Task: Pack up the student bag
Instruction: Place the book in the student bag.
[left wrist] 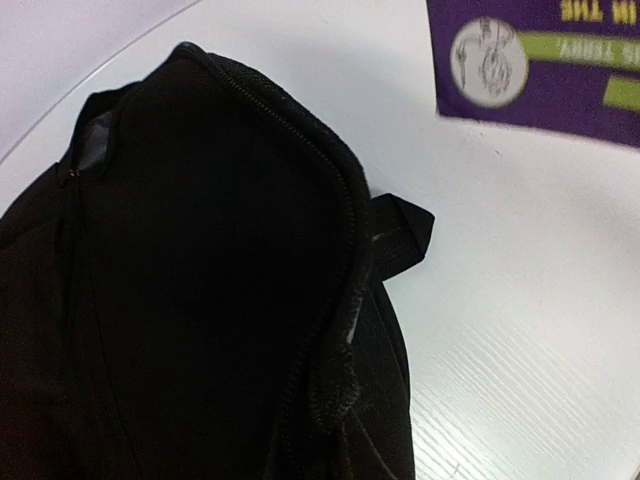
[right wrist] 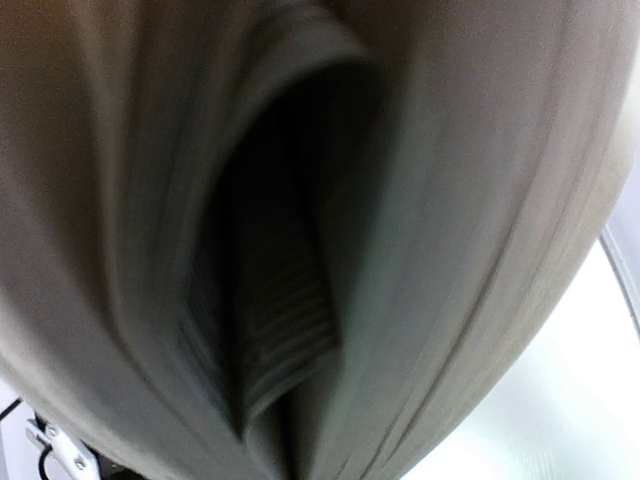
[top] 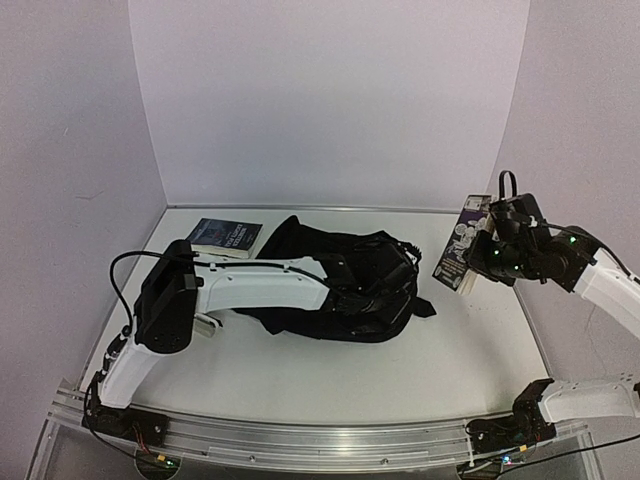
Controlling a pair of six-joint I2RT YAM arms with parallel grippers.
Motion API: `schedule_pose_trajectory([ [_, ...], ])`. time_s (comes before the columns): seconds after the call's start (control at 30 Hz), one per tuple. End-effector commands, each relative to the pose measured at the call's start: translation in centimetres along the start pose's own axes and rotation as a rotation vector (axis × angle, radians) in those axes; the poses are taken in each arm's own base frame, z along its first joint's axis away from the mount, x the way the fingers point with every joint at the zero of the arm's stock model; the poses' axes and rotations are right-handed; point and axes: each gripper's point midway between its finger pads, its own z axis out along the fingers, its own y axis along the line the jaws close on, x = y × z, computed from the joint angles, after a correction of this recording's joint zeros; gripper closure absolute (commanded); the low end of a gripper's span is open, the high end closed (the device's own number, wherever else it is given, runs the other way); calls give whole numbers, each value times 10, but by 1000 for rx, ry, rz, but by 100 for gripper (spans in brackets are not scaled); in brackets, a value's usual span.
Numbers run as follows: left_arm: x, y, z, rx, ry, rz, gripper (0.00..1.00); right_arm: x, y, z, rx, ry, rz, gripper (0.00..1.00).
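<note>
Looking from above, you have the bag lying mid-counter, with your left arm stretched across it. The left jaws are lost against the black fabric, so you cannot tell whether they are clenched or released. Your right jaws grasp a purple book, held upright beside the bag's right end. A blue book lies flat at the back left, its white title too small to read.

On the left wrist view, the bag's mouth gapes dark inside its zip, with grey lining at the upper left. The purple book's yellow letters read upside down, "IN THE".

On the right wrist view, blurred, fanned pages fill most of the picture.
</note>
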Motion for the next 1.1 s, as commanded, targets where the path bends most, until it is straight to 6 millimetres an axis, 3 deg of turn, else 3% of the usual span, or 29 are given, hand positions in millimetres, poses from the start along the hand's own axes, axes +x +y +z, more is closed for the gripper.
schedule_pose_trajectory([
  [0.0,-77,25,-67,-53,-207,-67,95,6,18,-1,-104,39,32,100],
  [0.17,-98,44,-112,-76,-317,-75,100,24,40,1,-238,128,64,100],
  [0.37,-109,43,-143,-4,-376,-63,100,39,78,7,-444,200,170,100],
  [0.47,-109,41,-145,8,-372,-54,100,44,96,18,-514,229,207,100],
  [1.07,-105,4,-145,263,-345,-110,100,71,186,141,-649,349,164,100],
])
